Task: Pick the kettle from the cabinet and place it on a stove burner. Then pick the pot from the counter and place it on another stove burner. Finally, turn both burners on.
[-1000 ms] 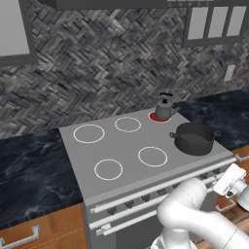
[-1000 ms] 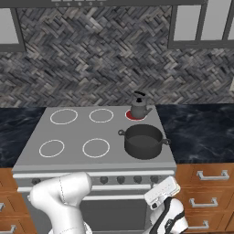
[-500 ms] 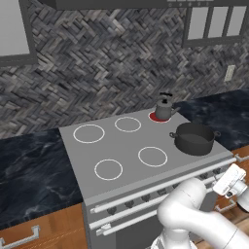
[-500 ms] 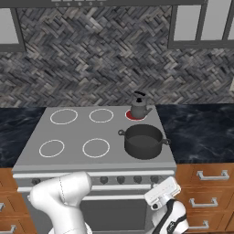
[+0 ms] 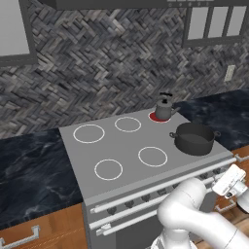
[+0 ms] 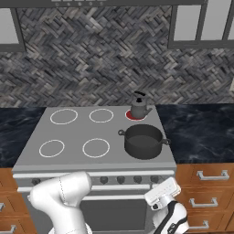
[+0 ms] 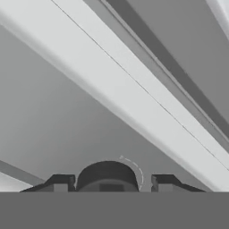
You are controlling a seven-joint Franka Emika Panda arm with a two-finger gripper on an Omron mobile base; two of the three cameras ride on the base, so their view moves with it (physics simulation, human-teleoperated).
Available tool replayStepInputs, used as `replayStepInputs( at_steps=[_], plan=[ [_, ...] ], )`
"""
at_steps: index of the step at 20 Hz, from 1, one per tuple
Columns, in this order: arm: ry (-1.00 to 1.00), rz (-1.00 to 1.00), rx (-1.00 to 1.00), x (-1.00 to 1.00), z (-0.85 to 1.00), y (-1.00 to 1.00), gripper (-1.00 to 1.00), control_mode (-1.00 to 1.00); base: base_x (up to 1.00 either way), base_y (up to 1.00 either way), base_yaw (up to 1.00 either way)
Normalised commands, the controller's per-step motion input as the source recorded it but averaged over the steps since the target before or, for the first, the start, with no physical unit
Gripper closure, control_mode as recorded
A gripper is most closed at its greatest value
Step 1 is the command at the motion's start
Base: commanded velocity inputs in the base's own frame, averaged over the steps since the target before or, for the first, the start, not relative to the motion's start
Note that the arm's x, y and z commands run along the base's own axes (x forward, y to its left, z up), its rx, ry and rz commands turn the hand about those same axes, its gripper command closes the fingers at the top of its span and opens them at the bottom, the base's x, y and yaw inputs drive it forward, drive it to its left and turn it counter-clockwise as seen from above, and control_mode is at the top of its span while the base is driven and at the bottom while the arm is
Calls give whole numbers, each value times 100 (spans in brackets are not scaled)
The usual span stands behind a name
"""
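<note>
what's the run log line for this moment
kettle on red-lit rear burner | pot on front right burner, unlit | gripper astride stove knob, fingers not touching it

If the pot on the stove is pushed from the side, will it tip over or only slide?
The pot is wide and low, so it would probably slide and not tip. The cooktop looks flat and smooth, so little may hold it back. It looks rigid, like metal, and perhaps heavy for its size. Its two small loop handles suggest lifting it by one side would be awkward.
</note>
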Motion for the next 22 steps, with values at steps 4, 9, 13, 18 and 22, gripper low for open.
replayStepInputs(
  at_steps=[4,9,13,18,22],
  plan=[
    [-4,0,0,-14,0,0,-100,-100,0,0,0],
    [-6,0,-3,-17,0,-11,-100,-100,0,0,0],
    [-6,0,-4,-21,0,-11,-100,-100,0,0,0],
    [-7,0,-3,-32,4,0,-100,-100,0,0,0],
    [-5,0,-2,-29,12,0,-100,-100,0,0,0]
  ],
)
